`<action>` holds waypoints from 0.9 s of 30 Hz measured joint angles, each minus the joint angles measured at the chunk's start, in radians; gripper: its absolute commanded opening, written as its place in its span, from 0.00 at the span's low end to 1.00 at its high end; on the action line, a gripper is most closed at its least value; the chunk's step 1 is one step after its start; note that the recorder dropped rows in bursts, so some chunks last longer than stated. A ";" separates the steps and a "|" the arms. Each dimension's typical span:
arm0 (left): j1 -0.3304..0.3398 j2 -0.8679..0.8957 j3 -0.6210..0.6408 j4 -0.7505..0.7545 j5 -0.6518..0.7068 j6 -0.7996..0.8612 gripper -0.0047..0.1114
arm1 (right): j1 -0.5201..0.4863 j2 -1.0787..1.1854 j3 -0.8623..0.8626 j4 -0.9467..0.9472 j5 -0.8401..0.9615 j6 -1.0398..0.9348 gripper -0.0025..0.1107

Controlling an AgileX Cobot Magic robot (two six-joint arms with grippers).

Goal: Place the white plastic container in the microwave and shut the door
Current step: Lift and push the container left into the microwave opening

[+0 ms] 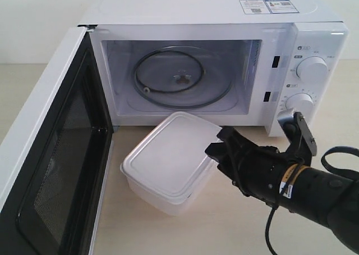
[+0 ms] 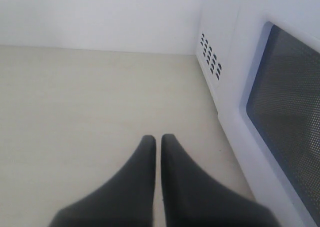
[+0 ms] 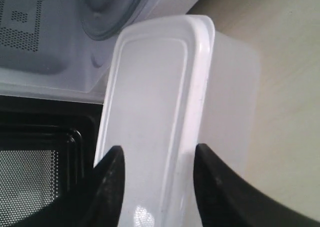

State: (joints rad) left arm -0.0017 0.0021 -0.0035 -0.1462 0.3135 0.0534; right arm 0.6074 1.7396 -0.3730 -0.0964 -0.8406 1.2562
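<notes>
A: R end effector (image 1: 217, 142): jaws apart, straddling one edge of the box (image 1: 168, 159). Actual grip? Can't tell.
B: Box where?
A: On the tabletop (image 1: 213, 227), just in front of the microwave (image 1: 224, 36), outside it. Door (image 1: 33, 131) wide open. L end effector (image 2: 158, 139) pinched closed, empty.

The white plastic container (image 1: 168, 162) sits before the open microwave (image 1: 185, 8).

Pale table (image 1: 213, 232), bearing microwave (image 1: 213, 19), white plastic container (image 1: 168, 159)
</notes>
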 measured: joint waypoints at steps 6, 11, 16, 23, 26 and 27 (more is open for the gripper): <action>0.000 0.000 0.000 0.000 0.000 0.000 0.08 | 0.000 0.000 -0.049 0.000 0.092 0.030 0.40; 0.000 0.000 0.000 0.000 0.000 0.000 0.08 | 0.000 0.000 -0.057 0.000 0.117 0.036 0.40; 0.000 0.000 0.000 0.000 0.000 0.000 0.08 | 0.000 0.010 -0.057 -0.002 0.123 0.059 0.40; 0.000 0.000 0.000 0.000 0.000 0.000 0.08 | 0.000 0.028 -0.057 -0.012 0.128 0.091 0.40; 0.000 0.000 0.000 0.000 0.000 0.000 0.08 | 0.000 0.030 -0.070 -0.043 0.132 0.114 0.40; 0.000 0.000 0.000 0.000 0.000 0.000 0.08 | 0.000 0.030 -0.080 -0.055 0.132 0.120 0.40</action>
State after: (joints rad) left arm -0.0017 0.0021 -0.0035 -0.1462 0.3135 0.0534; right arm 0.6074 1.7699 -0.4529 -0.1516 -0.7088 1.3760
